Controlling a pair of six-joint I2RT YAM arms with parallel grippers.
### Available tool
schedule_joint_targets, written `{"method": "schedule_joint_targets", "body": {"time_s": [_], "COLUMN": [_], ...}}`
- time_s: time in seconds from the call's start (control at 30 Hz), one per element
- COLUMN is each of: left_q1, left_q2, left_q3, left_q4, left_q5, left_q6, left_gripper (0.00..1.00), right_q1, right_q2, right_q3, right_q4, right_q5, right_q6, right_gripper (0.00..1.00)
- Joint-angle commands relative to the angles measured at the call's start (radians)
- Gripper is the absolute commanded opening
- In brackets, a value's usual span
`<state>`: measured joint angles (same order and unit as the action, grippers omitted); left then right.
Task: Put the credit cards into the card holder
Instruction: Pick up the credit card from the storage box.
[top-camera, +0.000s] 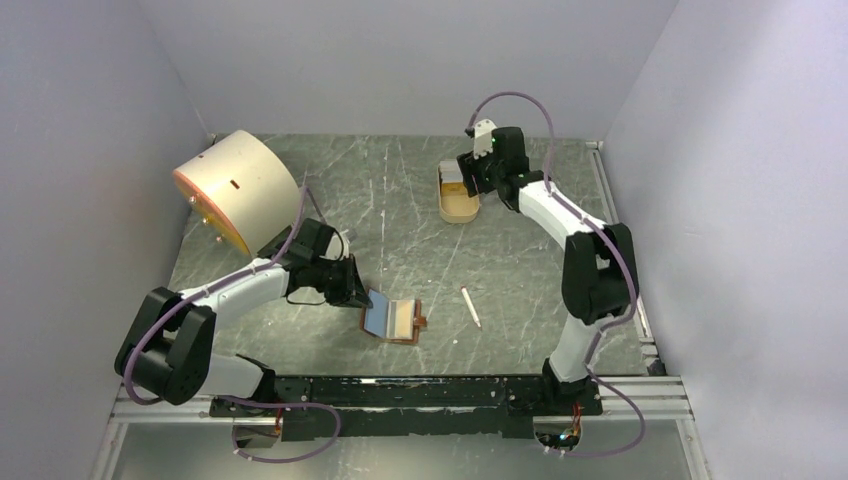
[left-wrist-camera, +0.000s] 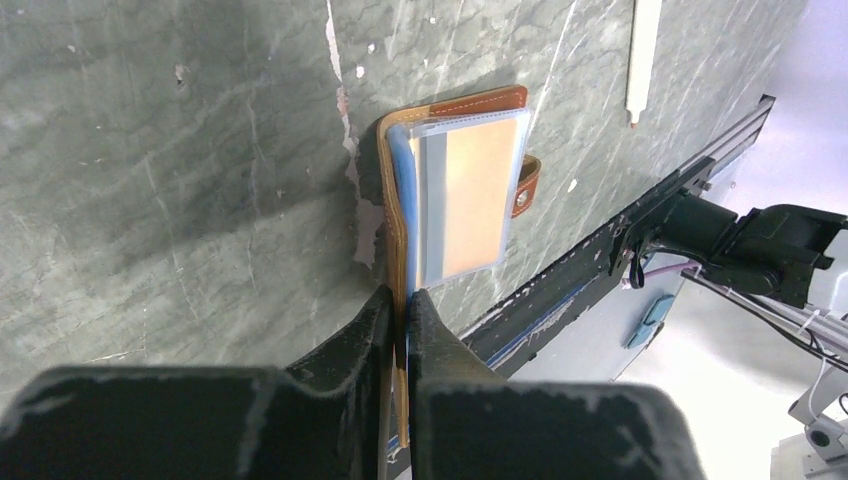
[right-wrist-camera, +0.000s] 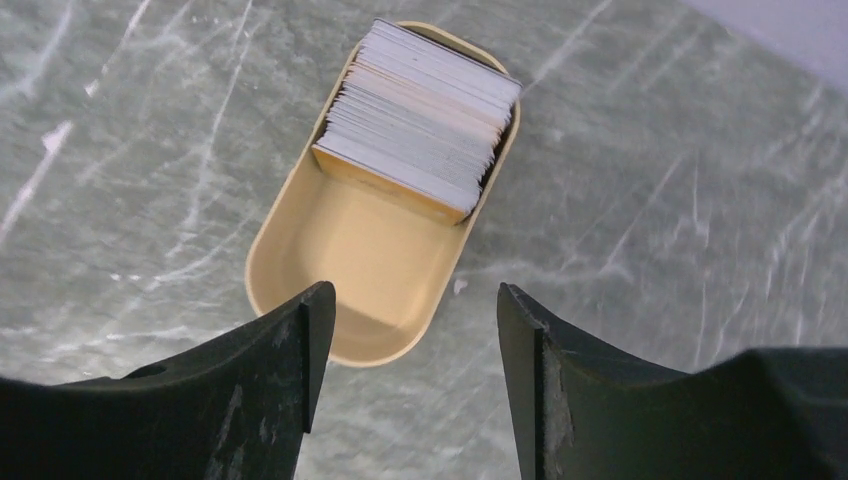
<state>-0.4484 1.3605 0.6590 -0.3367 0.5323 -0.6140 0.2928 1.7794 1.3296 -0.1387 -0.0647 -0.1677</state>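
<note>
The brown card holder (top-camera: 393, 320) lies open on the table, light blue inside up, snap tab to the right. My left gripper (top-camera: 356, 287) is shut on its left flap; in the left wrist view the gripper (left-wrist-camera: 402, 300) pinches the brown leather edge of the card holder (left-wrist-camera: 465, 190), whose clear sleeve shows. The credit cards (right-wrist-camera: 415, 115) stand as a pale stack of several in the far end of a tan oval tray (right-wrist-camera: 360, 270). They also show in the top view (top-camera: 452, 176). My right gripper (right-wrist-camera: 415, 300) is open and empty, above the tray's near end.
A big cream drum (top-camera: 237, 185) lies on its side at the back left. A thin white stick (top-camera: 470, 307) lies right of the wallet, and shows in the left wrist view (left-wrist-camera: 640, 60). A black rail (top-camera: 440, 390) runs along the near edge.
</note>
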Motion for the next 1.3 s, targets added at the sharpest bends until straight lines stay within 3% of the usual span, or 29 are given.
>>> {"method": "schedule_joint_targets", "body": {"time_s": [0.0,0.17,0.33,0.47,0.7,0.9,1.27], "left_q1": [0.004,0.004,0.004,0.004,0.004,0.004,0.004], "left_q2": [-0.008,-0.028,-0.039,-0.043,-0.037,-0.021,-0.010], "left_q3": [-0.004,-0.019,-0.038,-0.037,-0.051,-0.044,-0.043], "left_q4": [0.041,0.053,0.070,0.073,0.103,0.108,0.097], "left_q5": [0.058,0.074,0.103,0.119,0.142,0.159,0.149], "left_q6": [0.000,-0.007,-0.005,-0.003,-0.008,-0.003,0.001], "left_gripper": [0.09,0.09,0.09,0.09,0.09,0.09,0.09], "right_q1": [-0.021,-0.020,-0.020,-0.020,-0.013,-0.007,-0.005], "right_q2": [0.091,0.097,0.152,0.204,0.271,0.285,0.351], "right_q3": [0.098,0.024,0.015,0.007,0.045,-0.004,0.025], "right_q4": [-0.035,0.095,0.158,0.264,0.252,0.381,0.376], "right_q5": [-0.196,-0.275,-0.301,-0.303,-0.328,-0.291,-0.289], "right_q6": [-0.291,-0.582,-0.721,-0.752,-0.845,-0.890,-0.944], "right_gripper": [0.64,0.66,0.66,0.66,0.67,0.67,0.68]}}
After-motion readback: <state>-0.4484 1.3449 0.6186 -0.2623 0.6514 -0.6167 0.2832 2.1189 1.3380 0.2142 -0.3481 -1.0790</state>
